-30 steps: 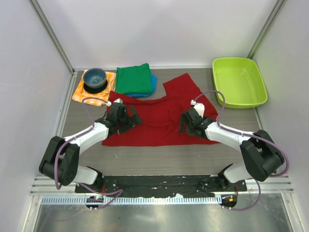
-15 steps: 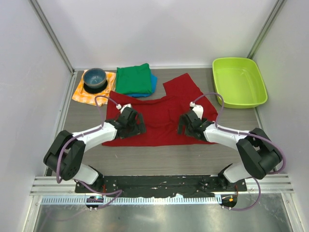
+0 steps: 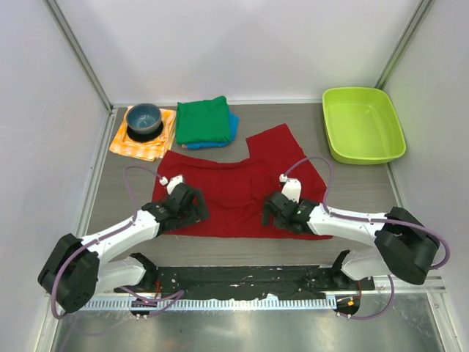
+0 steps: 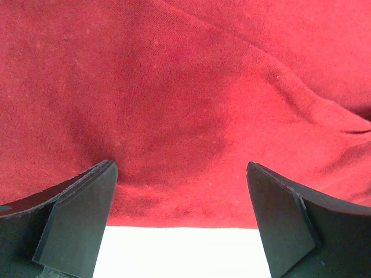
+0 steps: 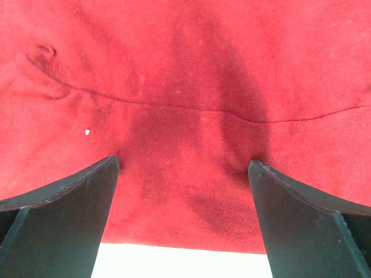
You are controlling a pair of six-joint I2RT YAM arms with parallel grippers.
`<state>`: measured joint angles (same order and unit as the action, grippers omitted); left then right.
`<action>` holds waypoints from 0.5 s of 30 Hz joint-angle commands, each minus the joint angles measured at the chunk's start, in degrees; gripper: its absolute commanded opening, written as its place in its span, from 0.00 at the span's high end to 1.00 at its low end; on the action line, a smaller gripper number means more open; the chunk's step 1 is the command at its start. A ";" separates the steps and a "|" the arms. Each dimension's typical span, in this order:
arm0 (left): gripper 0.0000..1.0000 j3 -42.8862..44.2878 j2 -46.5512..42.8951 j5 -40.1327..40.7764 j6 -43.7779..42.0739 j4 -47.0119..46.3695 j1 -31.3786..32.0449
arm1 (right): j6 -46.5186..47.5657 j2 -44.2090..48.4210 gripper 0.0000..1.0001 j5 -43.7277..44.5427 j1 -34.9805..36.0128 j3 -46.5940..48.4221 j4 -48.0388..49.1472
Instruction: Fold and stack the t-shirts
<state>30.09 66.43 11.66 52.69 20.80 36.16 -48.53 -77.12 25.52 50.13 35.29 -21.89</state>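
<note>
With my left gripper (image 3: 187,207) and right gripper (image 3: 278,213) both spread wide and empty over the red shirt's (image 3: 234,183) near hem, I should pinch it evenly on both sides before folding.

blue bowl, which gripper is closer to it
Left. The left gripper is over the side of the red shirt nearest the bowl; the right gripper is over its far side.
</note>
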 commanded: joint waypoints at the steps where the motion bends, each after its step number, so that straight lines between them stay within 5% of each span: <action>1: 0.00 -3.45 -3.23 2.22 4.70 6.53 2.33 | -11.66 0.83 0.00 -3.46 5.58 -4.08 -9.30; 15: 0.00 -11.98 -21.34 6.88 19.82 19.45 12.52 | -24.23 7.95 0.00 -4.69 15.69 -13.14 -11.15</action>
<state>20.38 47.09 17.58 66.26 28.23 46.57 -62.87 -66.63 31.53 62.39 26.79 -24.01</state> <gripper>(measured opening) 0.996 0.996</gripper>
